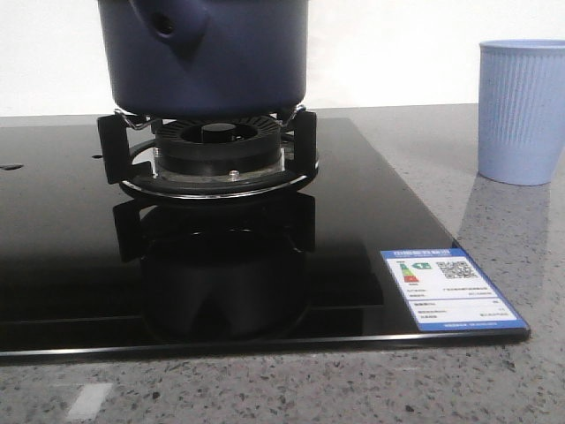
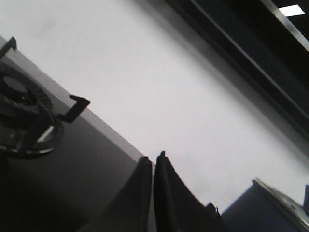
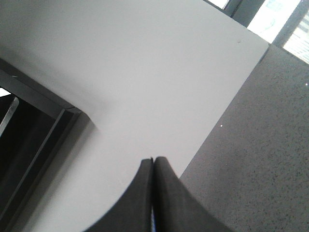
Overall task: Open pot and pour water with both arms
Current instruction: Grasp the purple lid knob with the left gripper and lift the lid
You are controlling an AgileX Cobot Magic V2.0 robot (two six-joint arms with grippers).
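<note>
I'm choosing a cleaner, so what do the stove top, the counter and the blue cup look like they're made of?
The stove top looks like black glass: it mirrors the burner sharply. The counter looks like polished speckled grey stone or a composite; it faintly reflects the cup. The cup looks like matte light-blue plastic with moulded ribs, though the exact material is uncertain.

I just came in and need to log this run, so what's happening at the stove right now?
Nothing is being handled yet. The dark blue pot sits on the burner stand of the black glass cooktop, with a light-blue ribbed cup off on the grey counter. The left pincer and right pincer are both shut on nothing, away from the pot. The pot's top is out of frame.
</note>
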